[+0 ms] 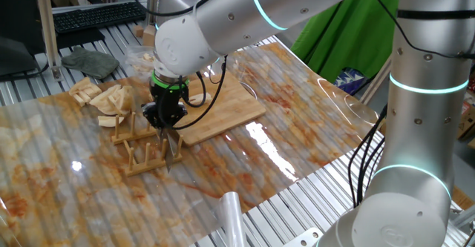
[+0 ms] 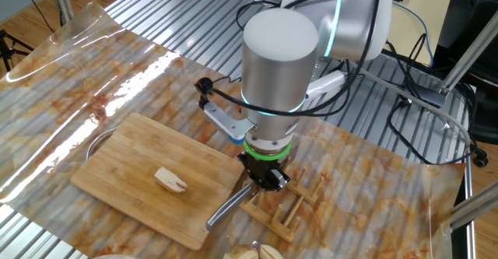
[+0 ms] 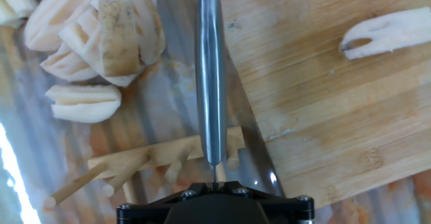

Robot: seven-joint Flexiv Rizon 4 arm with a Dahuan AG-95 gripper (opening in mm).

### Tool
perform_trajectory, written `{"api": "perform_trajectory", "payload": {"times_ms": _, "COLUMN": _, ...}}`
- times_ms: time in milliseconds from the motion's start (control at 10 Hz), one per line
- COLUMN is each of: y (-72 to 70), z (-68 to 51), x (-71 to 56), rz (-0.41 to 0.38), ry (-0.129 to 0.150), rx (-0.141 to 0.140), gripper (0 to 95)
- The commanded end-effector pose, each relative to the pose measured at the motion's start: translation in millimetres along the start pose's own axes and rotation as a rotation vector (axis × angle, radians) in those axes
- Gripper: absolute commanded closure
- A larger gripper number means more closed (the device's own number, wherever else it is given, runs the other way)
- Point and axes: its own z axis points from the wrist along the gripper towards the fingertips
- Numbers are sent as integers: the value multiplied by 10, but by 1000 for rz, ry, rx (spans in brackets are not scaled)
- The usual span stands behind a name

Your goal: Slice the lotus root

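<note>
The lotus root (image 2: 171,180) is a small cream chunk lying on the bamboo board (image 2: 124,166); in the hand view the lotus root (image 3: 384,34) shows at the top right of the board (image 3: 323,103). My gripper (image 2: 263,183) hangs over the wooden rack (image 2: 284,208) just off the board's corner. It is shut on a knife whose steel handle (image 3: 210,83) points straight ahead from the gripper (image 3: 214,183), with a thin edge between the jaws. In one fixed view the gripper (image 1: 169,128) sits low on the rack (image 1: 141,154).
A heap of tan wedge-shaped slices (image 3: 101,35) lies left of the knife, beside the rack; the heap (image 1: 104,97) is at the table's back left. A clear plastic sheet covers the table. The arm's base (image 1: 415,128) stands at the right.
</note>
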Motion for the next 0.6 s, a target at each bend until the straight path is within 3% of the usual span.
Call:
{"api": "perform_trajectory", "payload": {"times_ms": 100, "y": 21, "z": -107, "x": -2, "rz": 30, "ry": 2, "rx": 25, "gripper": 950}}
{"api": "perform_trajectory", "payload": {"times_ms": 300, "y": 32, "z": -233, "x": -1, "rz": 35, "ry": 8, "rx": 62, "gripper": 950}}
{"api": "perform_trajectory", "payload": {"times_ms": 600, "y": -10, "z": -407, "x": -6, "rz": -6, "ry": -12, "rx": 79, "gripper": 950}}
